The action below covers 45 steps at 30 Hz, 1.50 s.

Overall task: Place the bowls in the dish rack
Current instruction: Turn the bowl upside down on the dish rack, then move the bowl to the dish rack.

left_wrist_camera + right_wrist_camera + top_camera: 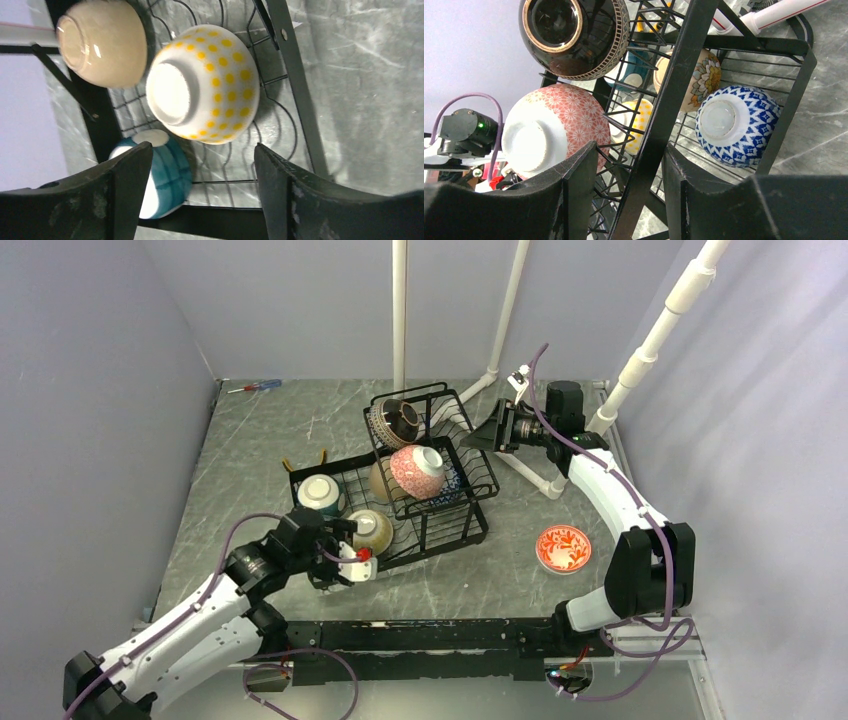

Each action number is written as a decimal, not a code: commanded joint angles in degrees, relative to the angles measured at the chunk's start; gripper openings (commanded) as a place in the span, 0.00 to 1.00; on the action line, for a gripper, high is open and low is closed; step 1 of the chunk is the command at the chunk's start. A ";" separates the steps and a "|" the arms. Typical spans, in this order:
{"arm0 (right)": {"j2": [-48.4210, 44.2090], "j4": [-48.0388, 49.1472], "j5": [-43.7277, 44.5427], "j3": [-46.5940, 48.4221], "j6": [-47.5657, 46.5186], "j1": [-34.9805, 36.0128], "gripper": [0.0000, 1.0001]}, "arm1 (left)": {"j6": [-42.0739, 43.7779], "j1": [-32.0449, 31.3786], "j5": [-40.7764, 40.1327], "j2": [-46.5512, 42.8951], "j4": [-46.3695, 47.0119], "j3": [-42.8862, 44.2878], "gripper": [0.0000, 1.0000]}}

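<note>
**Q:** Top view: where are the bowls?
**A:** Most lie in the dish rack (pixel 452 525) at mid-tabletop. One red-patterned bowl (pixel 563 548) sits apart on the tabletop (pixel 260 440), to the right.

**Q:** Left wrist view?
**A:** The left end effector (pixel 202 155) is spread wide and empty. It faces the overturned yellow dotted bowl (pixel 205 85), with the teal bowl (pixel 170 172) beside it. A careless retreat could clip either bowl or a wire.

**Q:** Right wrist view?
**A:** The right end effector (pixel 630 150) straddles a rack bar (pixel 674 90); whether it pinches the bar cannot be told. Arm motion here might drag the rack and unseat the pink bowl (pixel 559 120) perched in the upper basket.
</note>
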 commanded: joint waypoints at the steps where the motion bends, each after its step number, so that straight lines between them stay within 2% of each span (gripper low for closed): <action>1: -1.83 0.69 3.83 -0.42 -2.81 -2.46 0.08 | -11.05 -0.20 -0.96 3.00 -1.64 1.62 0.76; 4: -2.85 1.48 2.85 -0.69 -2.94 -2.55 0.17 | -12.78 -0.18 -2.10 5.37 0.43 0.57 0.73; 8: -6.00 3.29 3.62 -1.65 -2.51 -2.54 0.50 | -13.32 0.48 -2.46 7.83 5.73 -0.80 0.60; 10: -7.50 3.62 4.31 -1.71 -2.42 -2.55 0.62 | -13.17 1.23 -1.19 9.39 8.86 -1.39 0.58; 12: -9.10 3.00 5.89 -1.45 -2.88 -2.53 0.71 | -12.40 1.81 -0.09 11.51 11.50 -1.33 0.58; 16: -12.83 1.40 10.32 -2.13 -4.43 -2.52 0.81 | -10.20 2.33 2.47 17.00 16.53 0.56 0.57; 27: -23.92 -0.32 30.34 -11.41 -3.00 -3.12 0.99 | -5.16 2.44 9.64 32.84 32.80 4.68 0.49; 33: -26.94 -1.67 35.68 -16.76 -1.35 -3.44 1.00 | -4.11 1.90 10.64 37.52 44.40 3.74 0.49; 45: -30.19 -6.29 41.28 -22.53 -0.64 -4.27 1.00 | -3.89 -1.13 13.71 46.12 54.35 5.33 0.50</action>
